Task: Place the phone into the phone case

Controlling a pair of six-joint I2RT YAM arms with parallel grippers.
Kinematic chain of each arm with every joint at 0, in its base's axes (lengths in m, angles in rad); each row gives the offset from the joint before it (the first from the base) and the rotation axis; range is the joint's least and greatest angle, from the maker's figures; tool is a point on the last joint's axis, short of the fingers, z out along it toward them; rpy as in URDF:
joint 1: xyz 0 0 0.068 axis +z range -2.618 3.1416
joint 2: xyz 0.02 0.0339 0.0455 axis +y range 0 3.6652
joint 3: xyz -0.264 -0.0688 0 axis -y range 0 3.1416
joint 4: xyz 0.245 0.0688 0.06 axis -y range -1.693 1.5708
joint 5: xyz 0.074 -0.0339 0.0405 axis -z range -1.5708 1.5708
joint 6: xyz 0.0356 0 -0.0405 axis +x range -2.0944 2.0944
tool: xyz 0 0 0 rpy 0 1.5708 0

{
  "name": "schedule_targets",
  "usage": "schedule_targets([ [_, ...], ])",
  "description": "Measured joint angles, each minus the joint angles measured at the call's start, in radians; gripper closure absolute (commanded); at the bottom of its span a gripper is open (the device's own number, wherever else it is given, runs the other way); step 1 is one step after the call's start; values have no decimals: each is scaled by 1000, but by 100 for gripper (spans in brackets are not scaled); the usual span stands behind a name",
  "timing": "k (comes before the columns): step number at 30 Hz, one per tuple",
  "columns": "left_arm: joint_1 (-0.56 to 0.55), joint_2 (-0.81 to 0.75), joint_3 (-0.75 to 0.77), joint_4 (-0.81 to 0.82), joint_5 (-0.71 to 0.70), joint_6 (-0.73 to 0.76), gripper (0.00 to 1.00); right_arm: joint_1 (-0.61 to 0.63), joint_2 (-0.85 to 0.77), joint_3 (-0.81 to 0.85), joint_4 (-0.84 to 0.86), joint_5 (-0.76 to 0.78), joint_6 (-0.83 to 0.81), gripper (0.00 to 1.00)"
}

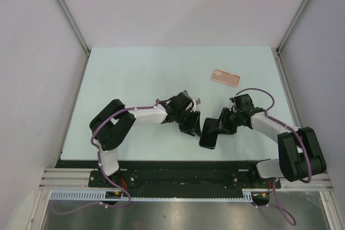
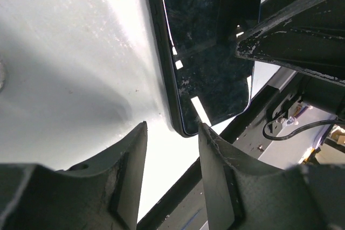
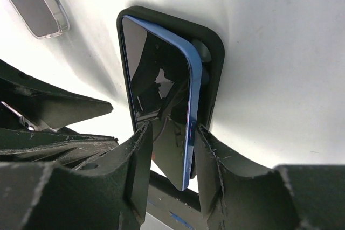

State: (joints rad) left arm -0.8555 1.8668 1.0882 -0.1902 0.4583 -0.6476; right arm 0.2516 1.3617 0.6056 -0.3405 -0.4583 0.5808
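The phone (image 3: 156, 74), dark-screened with a blue frame, lies partly in the black phone case (image 3: 214, 68). Its left side is seated and its right edge stands raised out of the case. My right gripper (image 3: 171, 127) is open around the phone's near end. One finger is over the screen and the other is against the phone's raised right edge. In the top view the phone (image 1: 208, 134) lies near the table's front edge, between my two grippers. My left gripper (image 2: 172, 127) is open and empty, just short of the phone's corner (image 2: 207, 63).
A pink phone-shaped case (image 1: 225, 77) lies flat further back on the right. The table's dark front rail (image 1: 178, 165) runs close in front of the phone. Grey walls enclose the table.
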Motion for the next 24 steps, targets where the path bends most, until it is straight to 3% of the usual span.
schedule_targets([
  [7,0,8,-5,43,27,-8,53,-10,-11,18,-66,53,-10,70],
  [14,0,9,-42,77,40,-8,54,-14,-20,23,-104,80,-18,74],
  [24,-2,19,-42,112,47,-8,56,-15,-19,23,-100,80,-33,94],
])
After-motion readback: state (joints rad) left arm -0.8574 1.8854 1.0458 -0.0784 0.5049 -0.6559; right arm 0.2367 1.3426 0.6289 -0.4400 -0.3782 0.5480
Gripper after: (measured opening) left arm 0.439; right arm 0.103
